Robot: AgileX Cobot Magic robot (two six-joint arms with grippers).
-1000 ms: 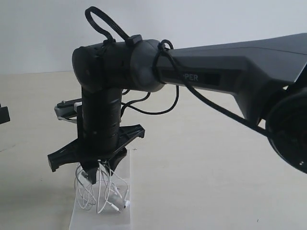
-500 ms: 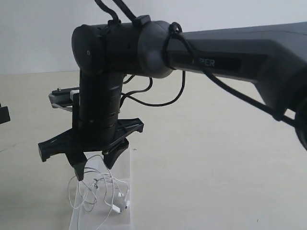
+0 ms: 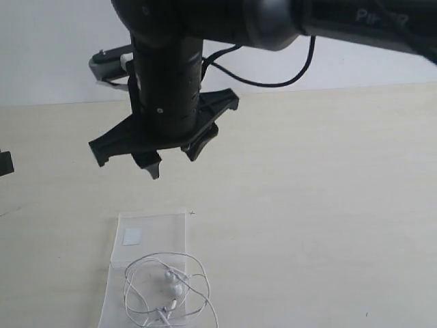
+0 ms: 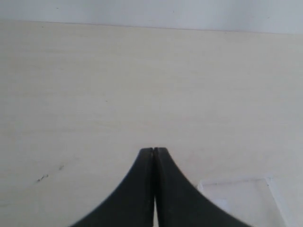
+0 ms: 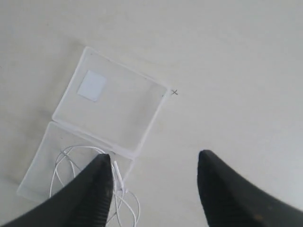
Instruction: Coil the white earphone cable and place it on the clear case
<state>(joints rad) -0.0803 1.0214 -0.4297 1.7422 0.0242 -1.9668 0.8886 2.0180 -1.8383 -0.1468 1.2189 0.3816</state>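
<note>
The white earphone cable (image 3: 166,290) lies in loose loops on the near panel of the clear case (image 3: 167,232), with one loop spilling over the panel's right edge. The far panel carries a small white square sticker (image 3: 132,236). My right gripper (image 3: 172,161) hangs open well above the case, holding nothing. The right wrist view looks down on the case (image 5: 128,109) and cable (image 5: 120,182), past the open gripper (image 5: 154,158). My left gripper (image 4: 154,150) is shut and empty over bare table, with a corner of the case (image 4: 246,196) beside it.
The pale wooden table (image 3: 307,205) stretches around the case, with a small pen-drawn cross (image 5: 174,92) near the case's corner. A black part (image 3: 4,164) shows at the left edge of the exterior view. The right arm (image 3: 205,20) spans the top.
My right gripper opened, let go of the cable and rose well above the case. The cable has settled in loops on the case's near panel.
</note>
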